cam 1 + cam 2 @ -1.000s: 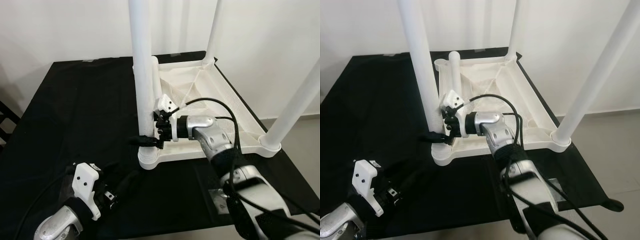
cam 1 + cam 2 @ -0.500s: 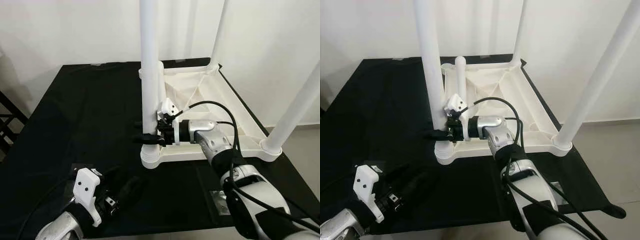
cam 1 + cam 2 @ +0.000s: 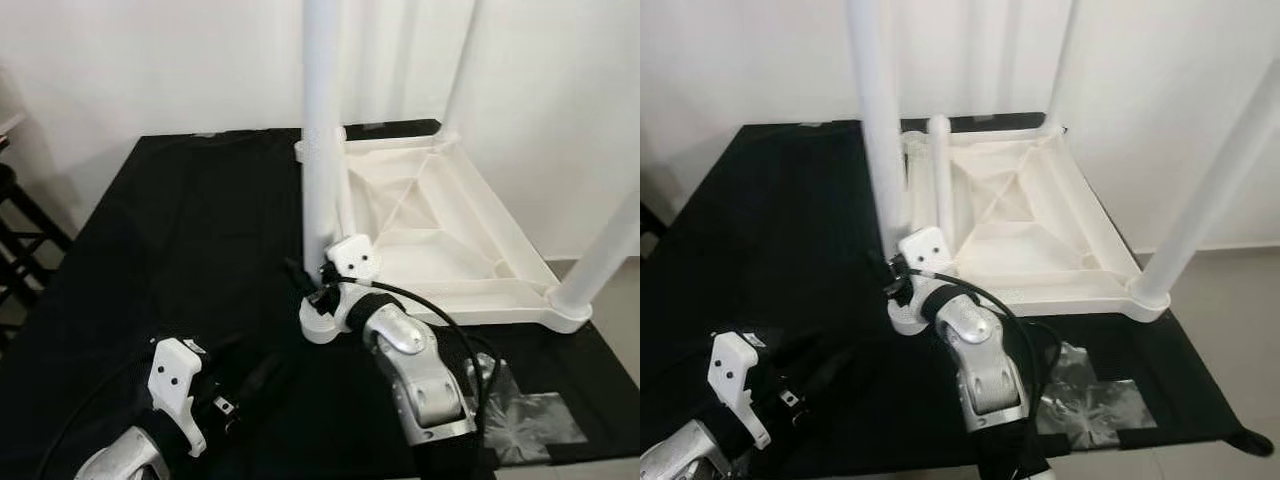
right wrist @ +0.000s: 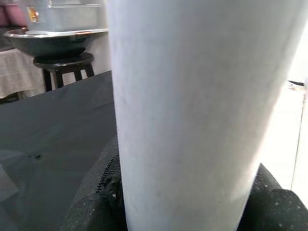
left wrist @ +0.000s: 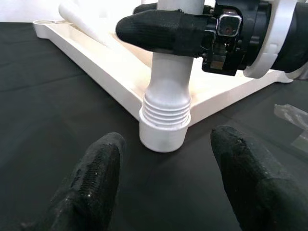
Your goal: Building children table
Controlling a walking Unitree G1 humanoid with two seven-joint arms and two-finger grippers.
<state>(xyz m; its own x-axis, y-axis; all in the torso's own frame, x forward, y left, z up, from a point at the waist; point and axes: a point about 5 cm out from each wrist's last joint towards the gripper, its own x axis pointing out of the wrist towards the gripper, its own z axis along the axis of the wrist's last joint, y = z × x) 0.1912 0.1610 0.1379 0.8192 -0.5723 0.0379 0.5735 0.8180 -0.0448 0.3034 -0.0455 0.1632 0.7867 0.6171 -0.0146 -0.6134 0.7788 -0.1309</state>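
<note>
**Right gripper clamped on the near-left leg**

My right gripper (image 3: 312, 292) is closed around the near-left leg (image 3: 321, 120) just above its socket, one black finger on each side of the white tube. I judge the hold is there to steady or turn the leg into the threaded corner, since gripping low keeps the tall tube from swaying. My left gripper (image 5: 168, 178) hovers low over the black cloth (image 3: 170, 230) near the front edge, fingers spread and holding nothing, aimed at that same corner as if ready to brace it.

The upturned tabletop (image 3: 470, 262) lies on the cloth toward the right edge, underside up, with three legs standing upright and the fourth lying inside it; the corner I am working sits nearest the middle of the cloth. A crinkled plastic bag (image 3: 520, 410) lies at the front right.

The left wrist view shows the ribbed thread at the leg's base (image 5: 166, 108), apparently not fully seated, a detail the head views are too distant to settle. The right wrist view shows the tube pressed between my pads, confirming the clamp.
</note>
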